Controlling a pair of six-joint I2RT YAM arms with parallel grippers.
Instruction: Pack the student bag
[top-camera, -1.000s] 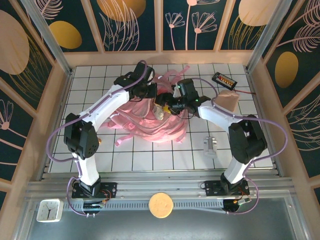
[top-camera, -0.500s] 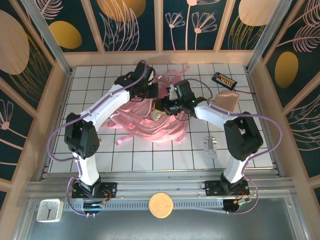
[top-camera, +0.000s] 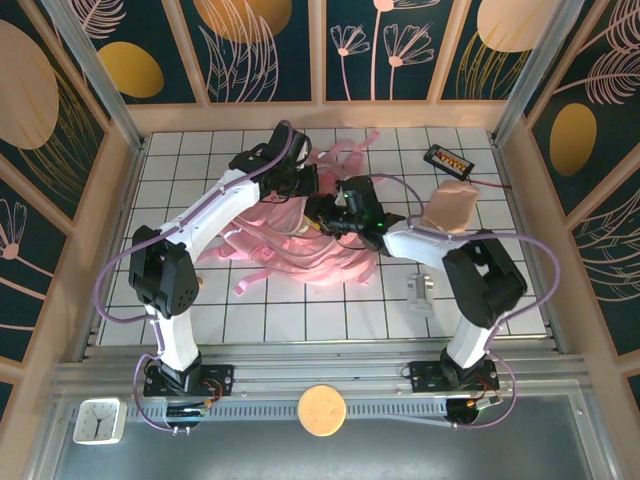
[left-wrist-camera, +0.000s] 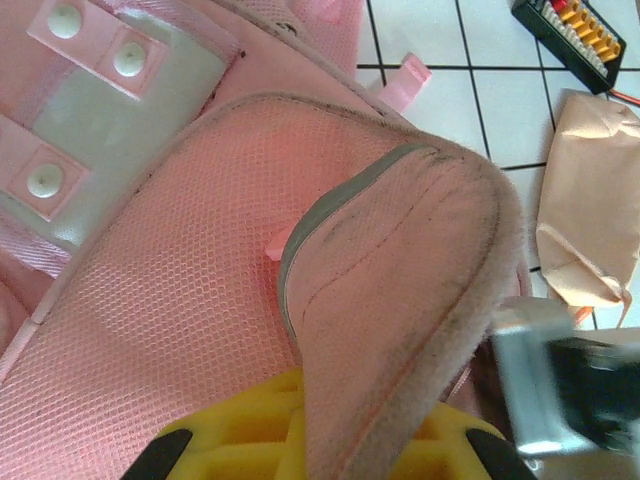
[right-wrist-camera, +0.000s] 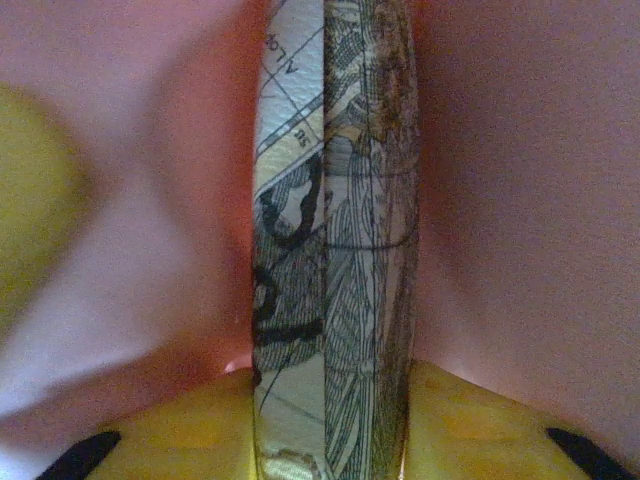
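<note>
The student bag (top-camera: 290, 250) lies slumped near the middle of the white tiled worktop (top-camera: 190, 150), between the two arms; its long axis appears to run from the far side toward the near edge, with loose pink straps trailing off to the left; it is soft pink mesh and padding, with pale reflective patches studded with snaps and a grey-trimmed, scuffed edge.

The left claw (top-camera: 297, 182) sits at the bag's far end, closed tight on that padded, grey-edged flap; it seems to be lifting the flap to keep the opening apart.

The right claw (top-camera: 322, 218) is just beside it, reaching in from the right, and is the nearer arm to the opening; its wrist view has pink fabric close on both sides, so it is probably already inside the bag's mouth; its yellow fingers (right-wrist-camera: 480, 430) stand partly apart and press against both faces of a thin printed item (right-wrist-camera: 330, 250), seen edge-on, pale with black line drawing.

The coming move turns on this: the cavity lies straight ahead of the right claw, so the item likely needs pushing deeper along that line before letting go; the limp walls could fold inward and snag it.

A beige pouch (top-camera: 452, 205) rests on the worktop to the right, apart from the bag.
</note>
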